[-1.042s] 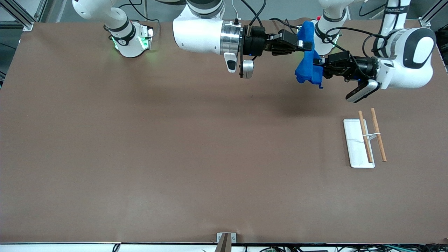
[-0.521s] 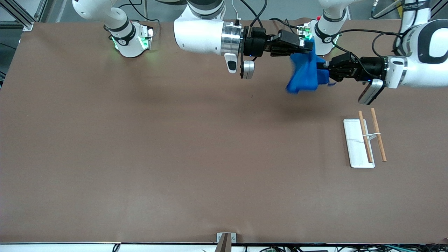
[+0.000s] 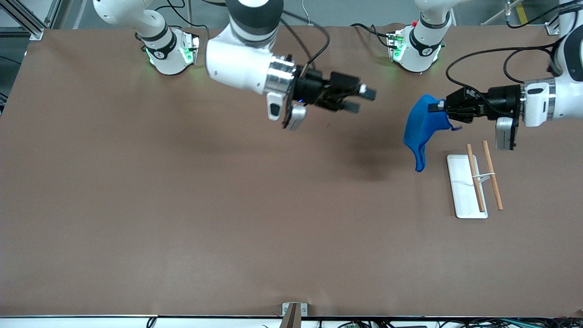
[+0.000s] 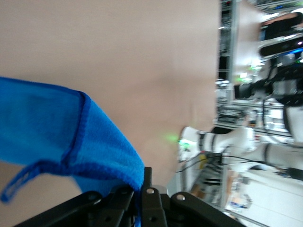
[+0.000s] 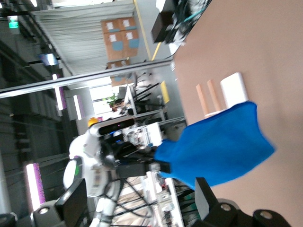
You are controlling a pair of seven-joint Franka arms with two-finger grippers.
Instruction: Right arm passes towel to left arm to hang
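Now that the right claw [image 3: 360,98] has let go and drawn back toward the worktop's [image 3: 182,205] middle, its fingers spread and empty, the blue towel [image 3: 421,127] hangs from the left claw [image 3: 442,109] alone, pinched shut on one edge. A second ago both held it. It dangles beside the white rack tray [image 3: 462,191] and its wooden bars [image 3: 493,175]; the handover looks complete, and hanging remains.

No readable text, labels or numbers — none legible anywhere
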